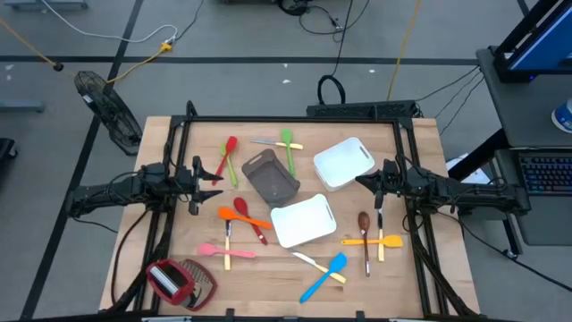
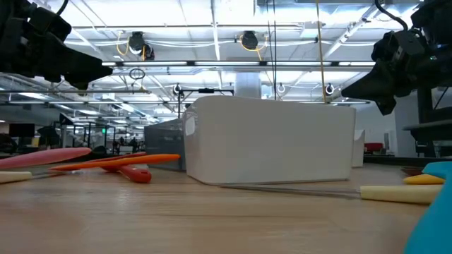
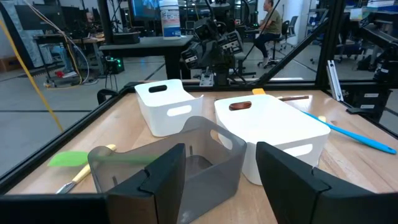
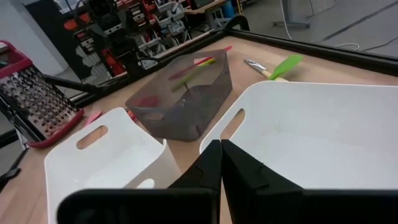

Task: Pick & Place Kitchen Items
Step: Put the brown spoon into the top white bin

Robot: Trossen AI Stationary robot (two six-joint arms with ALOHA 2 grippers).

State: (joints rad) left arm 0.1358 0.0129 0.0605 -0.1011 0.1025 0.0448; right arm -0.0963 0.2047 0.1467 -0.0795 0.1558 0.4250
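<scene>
One camera hangs overhead, looking straight down on the whole table (image 1: 161, 134). Another sits at tabletop level, right up against a white tray (image 2: 272, 141). Each wrist camera looks across the table from opposite sides; both catch the grey tray (image 3: 186, 162) and both white trays.

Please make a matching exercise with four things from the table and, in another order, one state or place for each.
Things:
1. left tool
2. right tool
3. blue spatula
4. grey tray

States or places:
A. shut, holding nothing
B. lies near the table's front edge
C. open, holding nothing
D. stands between the two arms, empty

Pairs: 1-C, 2-A, 3-B, 4-D
</scene>
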